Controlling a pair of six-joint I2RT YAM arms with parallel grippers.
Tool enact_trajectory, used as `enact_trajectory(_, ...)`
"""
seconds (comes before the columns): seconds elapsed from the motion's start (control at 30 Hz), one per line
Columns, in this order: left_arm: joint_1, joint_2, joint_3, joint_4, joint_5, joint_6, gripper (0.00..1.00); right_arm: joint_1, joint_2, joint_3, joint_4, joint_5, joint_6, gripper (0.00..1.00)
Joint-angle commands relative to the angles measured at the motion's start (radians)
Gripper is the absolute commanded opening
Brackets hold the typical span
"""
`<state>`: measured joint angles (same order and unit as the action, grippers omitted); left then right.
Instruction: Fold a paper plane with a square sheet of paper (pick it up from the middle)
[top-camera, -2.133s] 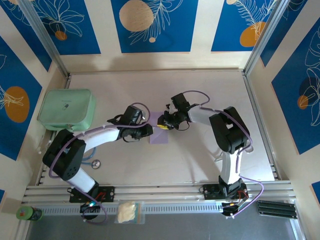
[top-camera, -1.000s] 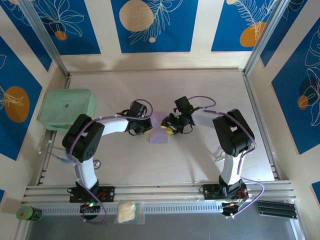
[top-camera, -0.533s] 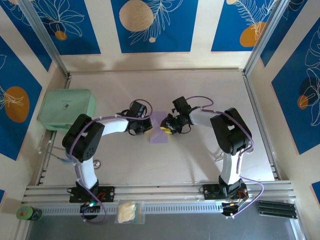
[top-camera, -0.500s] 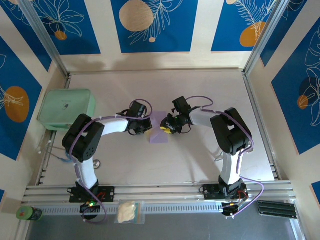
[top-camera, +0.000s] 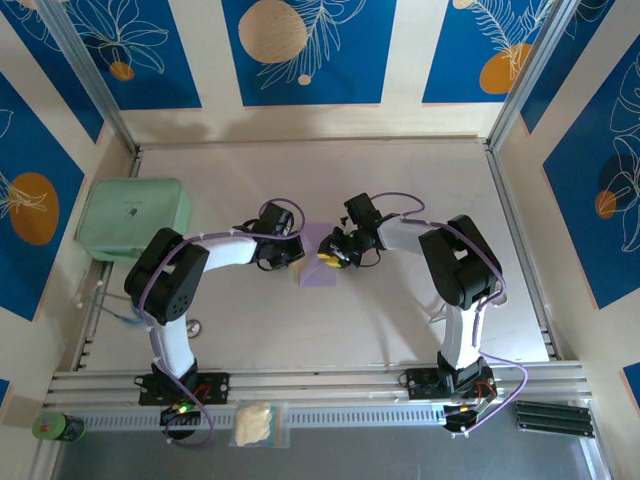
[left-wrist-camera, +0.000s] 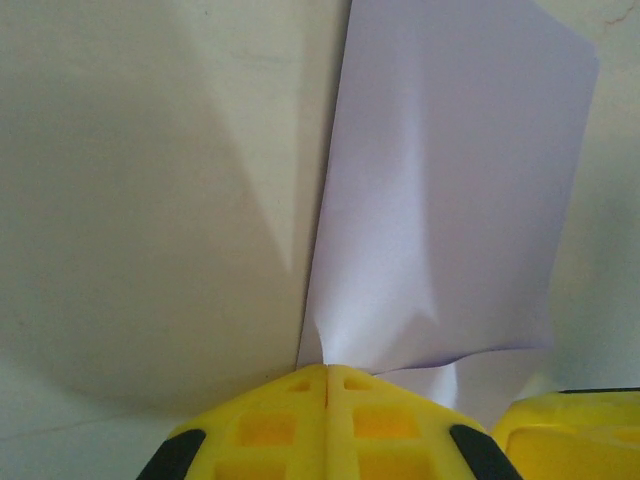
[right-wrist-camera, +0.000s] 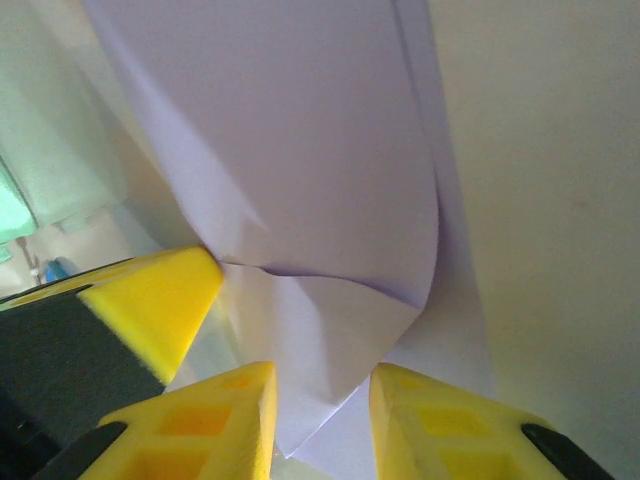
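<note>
While both arms lean in over the middle of the desk (top-camera: 400, 320), the square sheet of paper (top-camera: 318, 275) sits right between them. It is pale lilac and very thin. Near the two tools it looks lifted and curled, not flat.

My left tool (left-wrist-camera: 326, 370) is clenched on one edge of the sheet. Its two yellow fingers press together with the paper nipped between them, and the paper wrinkles a little at that spot. I think it holds that edge so the sheet cannot slide away while the other side gets bent.

My right tool (right-wrist-camera: 322, 390) is just beside it, coming from the other side. Its fingers stand apart. A loose flap of the paper, bent over on itself, pokes into the gap between them, but the fingers are not squeezing it. I think this tool is there to catch the flap and press it down into a fold.

I see no plane shape yet, only a few folds and creases, so the folding looks like it is at an early step.

With the tools this close, a pull the wrong way could crumple or rip the paper.
</note>
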<state>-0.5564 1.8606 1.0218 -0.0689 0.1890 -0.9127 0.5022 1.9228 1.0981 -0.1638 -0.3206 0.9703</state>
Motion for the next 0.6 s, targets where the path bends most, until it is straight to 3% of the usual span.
enact_trajectory(0.0,0.006,0.010,-0.026,-0.038,-0.031,-0.011,0.03,0.007,0.001,0.000,0.052,-0.056,0.002,0.29)
enact_trajectory(0.4,0.007,-0.004,-0.023,-0.045,-0.033,-0.012,0.03,0.024,0.025,-0.003,0.079,-0.065,-0.021,0.17)
enact_trajectory(0.57,0.026,-0.039,0.017,-0.108,-0.025,0.028,0.08,0.024,0.017,-0.003,0.086,-0.043,-0.029,0.08)
